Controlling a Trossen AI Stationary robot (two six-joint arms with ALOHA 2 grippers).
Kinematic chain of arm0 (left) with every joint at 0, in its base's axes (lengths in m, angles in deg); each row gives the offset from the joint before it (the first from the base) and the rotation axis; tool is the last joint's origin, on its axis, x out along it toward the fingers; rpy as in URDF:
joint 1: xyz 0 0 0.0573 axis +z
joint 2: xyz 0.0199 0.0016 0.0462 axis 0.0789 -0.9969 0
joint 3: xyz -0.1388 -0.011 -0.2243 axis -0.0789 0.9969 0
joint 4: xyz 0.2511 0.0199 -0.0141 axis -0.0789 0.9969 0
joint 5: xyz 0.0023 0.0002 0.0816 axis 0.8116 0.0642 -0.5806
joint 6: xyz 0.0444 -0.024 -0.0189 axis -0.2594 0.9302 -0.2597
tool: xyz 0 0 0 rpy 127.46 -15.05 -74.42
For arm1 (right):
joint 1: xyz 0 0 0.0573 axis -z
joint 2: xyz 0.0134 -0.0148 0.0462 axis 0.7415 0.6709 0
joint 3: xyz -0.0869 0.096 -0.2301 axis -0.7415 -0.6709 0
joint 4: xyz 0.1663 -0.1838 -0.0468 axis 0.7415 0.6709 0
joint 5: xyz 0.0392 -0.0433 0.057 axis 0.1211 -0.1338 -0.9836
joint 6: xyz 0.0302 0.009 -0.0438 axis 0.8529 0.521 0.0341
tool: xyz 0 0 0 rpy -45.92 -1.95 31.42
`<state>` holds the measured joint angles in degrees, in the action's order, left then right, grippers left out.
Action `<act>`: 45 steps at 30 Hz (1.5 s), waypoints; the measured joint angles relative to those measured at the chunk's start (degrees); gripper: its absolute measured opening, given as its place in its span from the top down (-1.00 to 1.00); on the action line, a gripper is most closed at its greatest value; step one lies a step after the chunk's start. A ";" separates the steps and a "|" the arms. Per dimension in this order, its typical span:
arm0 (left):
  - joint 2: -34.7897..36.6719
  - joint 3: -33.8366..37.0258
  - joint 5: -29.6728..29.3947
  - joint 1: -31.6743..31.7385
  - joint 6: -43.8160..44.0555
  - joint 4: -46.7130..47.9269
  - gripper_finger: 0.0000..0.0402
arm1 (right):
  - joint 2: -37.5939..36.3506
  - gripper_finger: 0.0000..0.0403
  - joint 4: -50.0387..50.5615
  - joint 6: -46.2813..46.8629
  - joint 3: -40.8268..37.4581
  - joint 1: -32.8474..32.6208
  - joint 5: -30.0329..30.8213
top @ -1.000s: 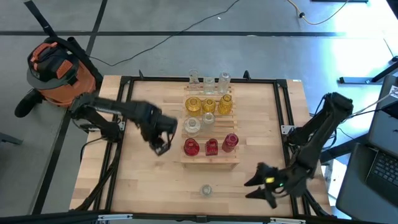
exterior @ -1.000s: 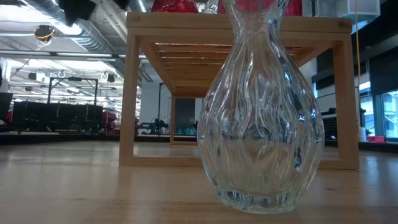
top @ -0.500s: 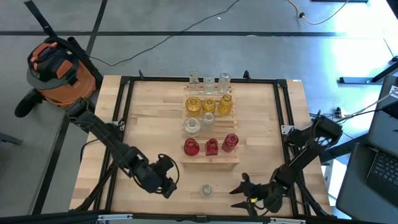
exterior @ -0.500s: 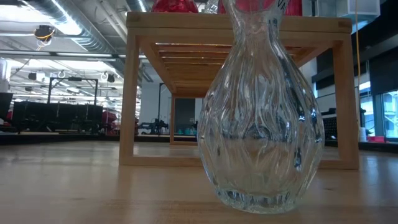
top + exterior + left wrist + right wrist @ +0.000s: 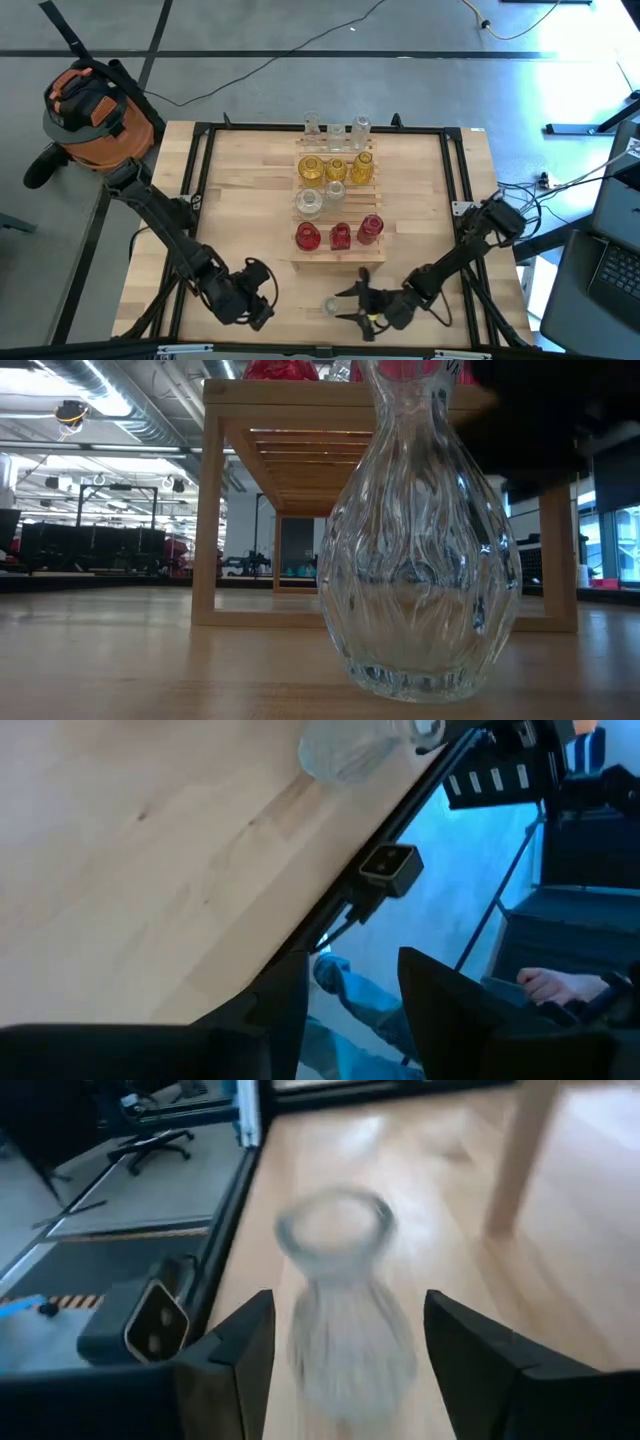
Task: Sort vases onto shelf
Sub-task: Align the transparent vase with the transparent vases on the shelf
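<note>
One clear ribbed glass vase (image 5: 331, 306) stands upright on its base near the table's near edge and fills the low view (image 5: 420, 560). My right gripper (image 5: 347, 305) is open just to its right. In the right wrist view the gripper (image 5: 350, 1300) has a finger on either side of the vase (image 5: 340, 1320), apart from it. My left gripper (image 5: 262, 296), open, hovers left of the vase, which shows far off in its wrist view (image 5: 350, 745). The wooden slatted shelf (image 5: 340, 255) carries red (image 5: 340, 236), yellow (image 5: 335, 168) and clear (image 5: 309, 202) vases.
A black metal frame (image 5: 455, 180) borders the tabletop. An orange shop vacuum (image 5: 95, 110) stands off the far left corner. The left wrist view shows a small camera (image 5: 390, 865) at the table's near edge and a person's hand (image 5: 545, 985) beyond it. Bare wood lies left of the shelf.
My left arm has swung toward the table's near edge. My left gripper has gone from beside the shelf's left side down to the near edge, left of the clear vase. My right gripper has travelled left along the near edge up to the vase, which has stayed put.
</note>
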<state>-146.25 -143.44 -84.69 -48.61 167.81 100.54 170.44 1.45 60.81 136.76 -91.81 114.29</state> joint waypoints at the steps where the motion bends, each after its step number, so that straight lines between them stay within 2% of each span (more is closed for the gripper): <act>1: 0.00 0.00 -0.01 -0.36 -0.02 0.10 0.26 | 0.58 -0.02 -0.04 -2.11 1.18 0.87 -1.47; 6: 0.00 0.00 -0.02 -1.69 -0.65 0.64 0.26 | 5.20 0.03 0.59 -5.82 7.25 5.04 -9.81; 8: 0.00 0.00 -0.07 -1.90 -0.76 0.77 0.26 | 6.14 0.21 0.74 -5.59 9.28 6.05 -10.74; 11: 0.00 0.00 -0.58 -2.55 -0.93 1.00 0.26 | 6.33 0.66 0.21 -6.12 11.45 6.71 -10.28; 12: 0.00 0.00 -1.01 -2.83 -0.94 1.13 0.26 | 6.33 0.70 0.03 -6.59 11.93 7.04 -10.86; 16: 0.00 0.00 -2.73 -3.55 -1.17 2.57 0.26 | 5.32 0.69 0.53 -4.91 13.11 7.24 -10.66; 20: 0.00 0.00 -3.47 -3.72 -4.08 3.37 0.26 | 1.31 0.69 0.52 -5.07 13.20 7.24 -8.74; 26: 0.00 0.00 -6.47 -3.72 -6.78 4.62 0.26 | -7.99 0.69 -1.15 -13.13 13.71 9.14 -9.83; 35: 0.00 0.00 -11.47 -3.39 -6.95 5.53 0.26 | -20.83 0.69 -1.60 -28.84 25.78 18.63 -21.13; 38: -0.02 0.00 -12.96 -3.40 -6.91 5.57 0.26 | -25.50 0.69 0.62 -31.34 25.28 22.67 -21.94; 41: -0.02 0.00 -13.12 -3.54 -6.11 4.76 0.26 | -30.42 0.69 6.93 -30.92 22.26 26.38 -26.26; 45: -0.02 0.00 -14.66 -4.39 -5.01 4.51 0.26 | -37.10 0.69 18.12 -29.54 16.06 28.23 -22.21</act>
<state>-146.28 -143.44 -99.35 -53.01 162.80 105.05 133.33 19.58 31.26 152.82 -63.58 92.08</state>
